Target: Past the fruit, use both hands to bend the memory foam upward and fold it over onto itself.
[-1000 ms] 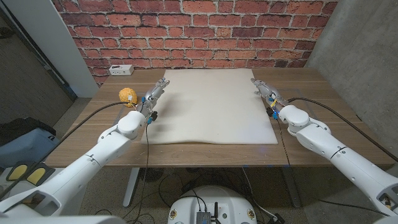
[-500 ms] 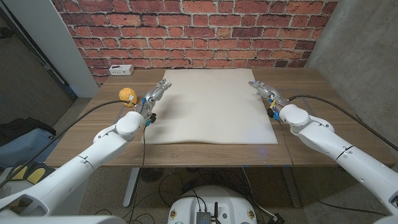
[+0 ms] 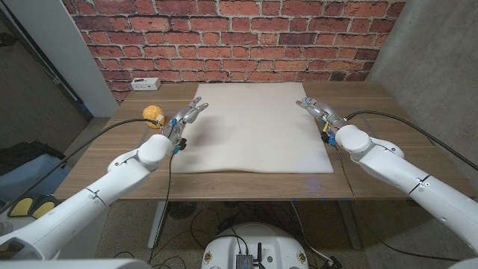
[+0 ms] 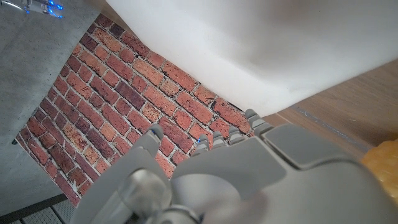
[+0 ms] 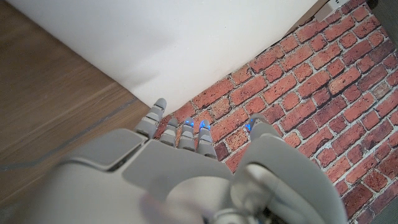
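A: We find the cream-white rectangular memory foam sheet (image 3: pixel 256 128) lying flat on the wooden desk (image 3: pixel 358 161), its far edge near the red brick wall (image 3: pixel 239 37). The round yellow fruit (image 3: pixel 153 113) sits just beside its left edge.

B: And the hands?

A: The left hand (image 3: pixel 188 113) is at the far left corner, the right hand (image 3: pixel 315 109) at the far right edge. Both hold nothing, fingers extended and slightly apart. The fingertips do not touch the foam.

B: Our recommendation for the step?

A: We judge both hands should get fingers under the far edge together, lift evenly, and carry it toward the near edge, keeping clear of the fruit.
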